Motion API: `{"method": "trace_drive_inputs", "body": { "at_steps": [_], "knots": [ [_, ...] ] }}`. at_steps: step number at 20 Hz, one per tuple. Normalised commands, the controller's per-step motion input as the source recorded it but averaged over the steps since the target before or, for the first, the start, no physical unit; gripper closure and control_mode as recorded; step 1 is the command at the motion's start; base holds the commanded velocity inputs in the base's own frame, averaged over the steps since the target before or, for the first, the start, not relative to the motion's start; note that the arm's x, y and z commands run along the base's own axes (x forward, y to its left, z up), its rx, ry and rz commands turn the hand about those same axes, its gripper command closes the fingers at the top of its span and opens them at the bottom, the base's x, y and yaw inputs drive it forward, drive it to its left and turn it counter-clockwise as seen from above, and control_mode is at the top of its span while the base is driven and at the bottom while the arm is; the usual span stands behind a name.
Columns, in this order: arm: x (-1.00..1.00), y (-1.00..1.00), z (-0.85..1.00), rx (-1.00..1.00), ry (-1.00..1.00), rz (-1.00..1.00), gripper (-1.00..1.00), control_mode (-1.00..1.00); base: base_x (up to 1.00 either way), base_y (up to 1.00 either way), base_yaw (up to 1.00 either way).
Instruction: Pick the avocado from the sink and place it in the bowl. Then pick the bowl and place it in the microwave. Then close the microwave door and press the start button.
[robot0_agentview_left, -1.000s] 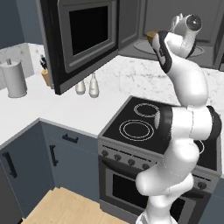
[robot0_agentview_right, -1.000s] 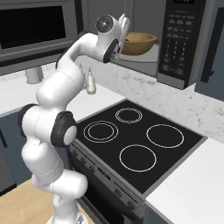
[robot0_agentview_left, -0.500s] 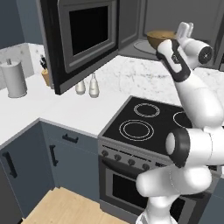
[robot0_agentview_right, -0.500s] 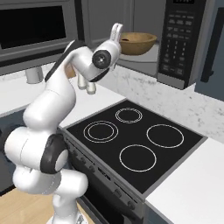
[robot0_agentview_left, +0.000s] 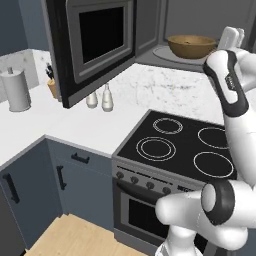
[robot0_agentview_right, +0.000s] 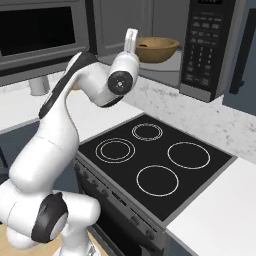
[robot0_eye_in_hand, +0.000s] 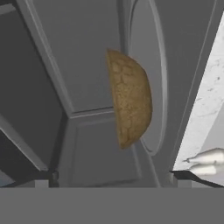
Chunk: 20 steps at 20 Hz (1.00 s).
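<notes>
Kitchen corner, stove below: bowl (robot0_agentview_left: 192, 45) sits on the turntable inside the microwave (robot0_agentview_right: 212, 47), well clear of the gripper (robot0_agentview_right: 131, 39).
Gripper empty, jaws spread wide, just outside the cavity; microwave door (robot0_agentview_left: 92, 47) hangs open, presumably next to be pushed shut.

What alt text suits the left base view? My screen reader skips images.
A wooden bowl sits inside the open microwave, whose door hangs wide to the left. The white arm's open gripper is just right of the bowl, above the black stovetop.
</notes>
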Motion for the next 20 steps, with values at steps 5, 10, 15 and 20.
{"method": "trace_drive_inputs", "body": {
  "at_steps": [5, 10, 15, 20],
  "knots": [
    [-1.00, 0.22, 0.25, -0.11, 0.01, 0.00, -1.00, -1.00, 0.00, 0.00, 0.00],
    [-1.00, 0.51, 0.01, -0.11, -0.01, 0.00, -1.00, -1.00, 0.00, 0.00, 0.00],
    [-1.00, 0.69, 0.00, 0.00, -0.02, -0.08, -1.00, -1.00, 0.00, 0.00, 0.00],
    [-0.98, 0.77, 0.00, 0.00, -0.04, -0.09, -1.00, -1.00, 0.00, 0.00, 0.00]
  ]
}}
